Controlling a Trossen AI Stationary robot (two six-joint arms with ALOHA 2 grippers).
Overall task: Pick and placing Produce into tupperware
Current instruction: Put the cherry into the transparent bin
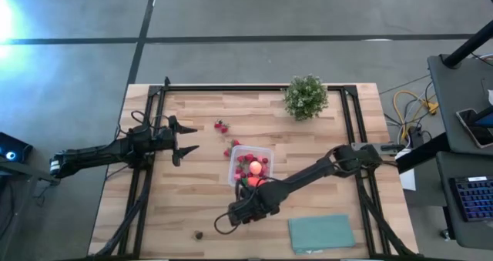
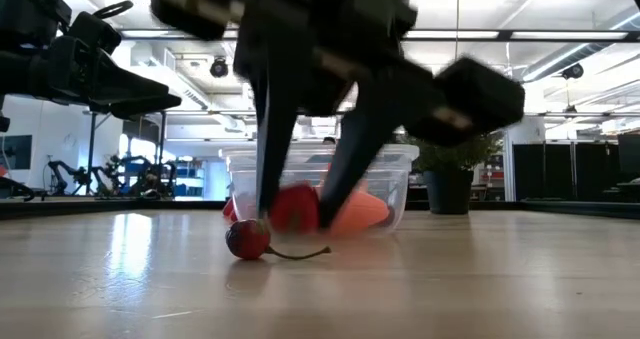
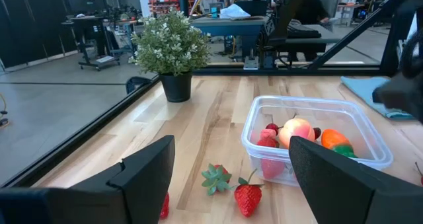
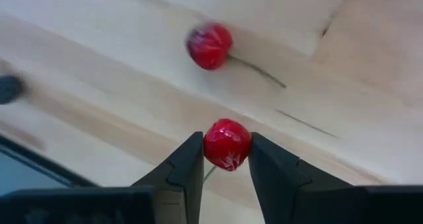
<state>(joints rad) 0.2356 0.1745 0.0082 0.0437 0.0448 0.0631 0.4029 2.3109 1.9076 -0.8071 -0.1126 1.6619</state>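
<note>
Right gripper pinches a red cherry above the table, left gripper idle, fingers spread wide; next: carry to container, release.

Grey concrete floor; bright ceiling lights; cluttered desks beyond

The high view looks straight down on the whole pale wooden table from well above. The low view sits at tabletop level, close behind a small red cherry with a thin stem, facing the room. The left wrist view looks along the tabletop toward the clear square plastic container, which the high and low views share. The right wrist view looks down, very near the wood.
</note>
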